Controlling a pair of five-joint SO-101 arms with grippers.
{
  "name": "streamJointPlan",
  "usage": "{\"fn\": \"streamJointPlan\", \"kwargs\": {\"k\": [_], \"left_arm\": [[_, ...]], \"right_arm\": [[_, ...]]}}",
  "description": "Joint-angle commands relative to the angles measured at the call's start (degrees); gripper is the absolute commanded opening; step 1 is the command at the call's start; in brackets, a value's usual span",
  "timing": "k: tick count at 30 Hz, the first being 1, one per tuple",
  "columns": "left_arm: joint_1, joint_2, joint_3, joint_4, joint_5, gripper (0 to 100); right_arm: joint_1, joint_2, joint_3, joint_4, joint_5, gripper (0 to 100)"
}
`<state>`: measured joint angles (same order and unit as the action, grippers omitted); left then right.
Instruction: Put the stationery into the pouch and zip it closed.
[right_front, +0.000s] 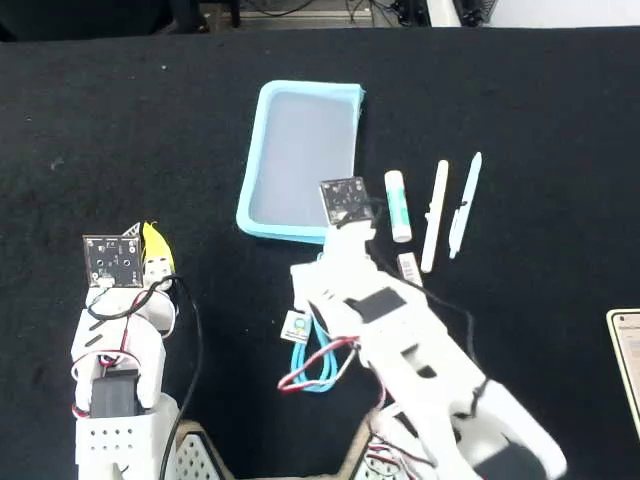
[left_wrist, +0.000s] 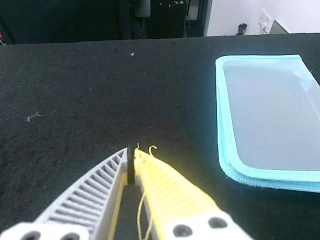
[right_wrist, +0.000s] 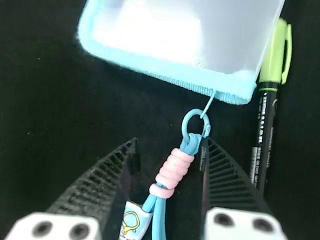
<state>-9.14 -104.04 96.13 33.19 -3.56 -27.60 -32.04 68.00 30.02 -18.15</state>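
The light blue pouch (right_front: 300, 160) lies flat at the table's middle, also in the left wrist view (left_wrist: 270, 115) and the right wrist view (right_wrist: 185, 35). Its blue strap with pink beads (right_wrist: 174, 167) hangs from a ring at the pouch's near corner. My right gripper (right_wrist: 169, 147) is open, with one finger on each side of the strap. A green-capped marker (right_wrist: 267, 115) lies beside the pouch, next to two white pens (right_front: 435, 215) and a small item (right_front: 408, 267). My left gripper (left_wrist: 134, 156) is shut on nothing, to the left of the pouch.
The strap's loop and tag (right_front: 296, 325) trail under the right arm (right_front: 400, 340). A gold-edged phone (right_front: 625, 350) sits at the right edge of the view. Black cloth covers the table, with open room on the left and at the far side.
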Motion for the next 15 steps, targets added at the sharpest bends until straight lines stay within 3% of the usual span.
{"fn": "streamJointPlan", "kwargs": {"k": [1, 15], "left_arm": [[0.57, -0.26, 1.27, 0.35, 0.70, 3], [3.30, -0.26, 1.27, 0.44, 0.35, 3]], "right_arm": [[-0.35, 4.62, -6.37, 1.32, -3.60, 19.4], [2.11, 22.55, -17.98, 4.92, -4.75, 19.1]]}}
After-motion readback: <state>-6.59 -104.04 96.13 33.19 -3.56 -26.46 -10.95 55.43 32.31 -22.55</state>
